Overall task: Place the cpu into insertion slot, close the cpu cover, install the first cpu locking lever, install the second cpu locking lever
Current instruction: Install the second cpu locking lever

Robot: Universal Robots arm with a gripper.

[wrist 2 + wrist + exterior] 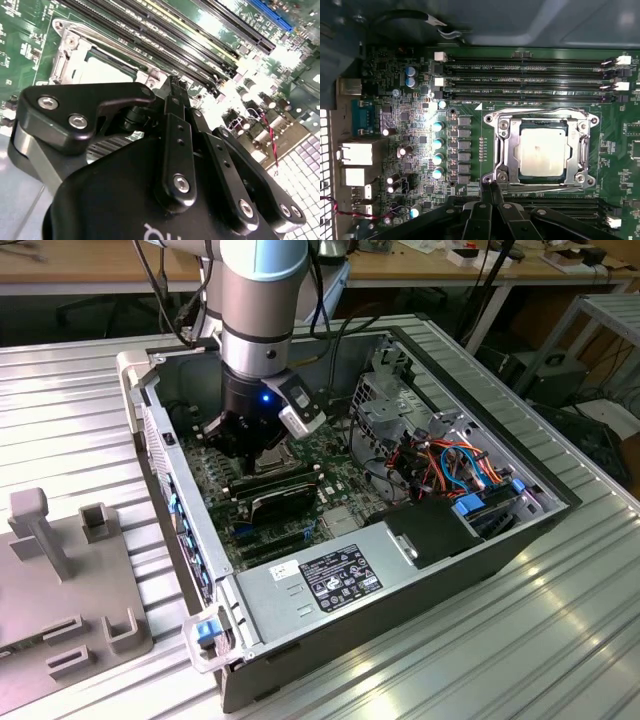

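Ribbed metal worktop (560, 620) carries the open computer case (240, 625) you are working in, with a grey fixture block (60, 590) lying at the exterior view's left. Moving toward the right, your arm (262, 300) reaches down into the case, and the hand (250, 445) sits low over the green circuit board (335, 475), close to the socket area. Further to the exterior view's right you see a bundle of orange, red and blue cables (455, 465).

In the first wrist view, the cpu (542, 152) is a flat square chip with a pale silvery-tan top, seated inside the insertion slot (542, 183). The cpu cover (506, 150), a thin silver frame with a square window, lies down flat around the chip. Long black memory slots (530, 75) run along the far side of the socket.

Your hand (491, 189) has its fingers pressed together, tips just beside the socket's near edge, close to a thin lever wire (540, 188). In the second wrist view the closed fingertips (176, 84) point at the cover's rim (70, 45). You cannot tell whether they touch the wire.
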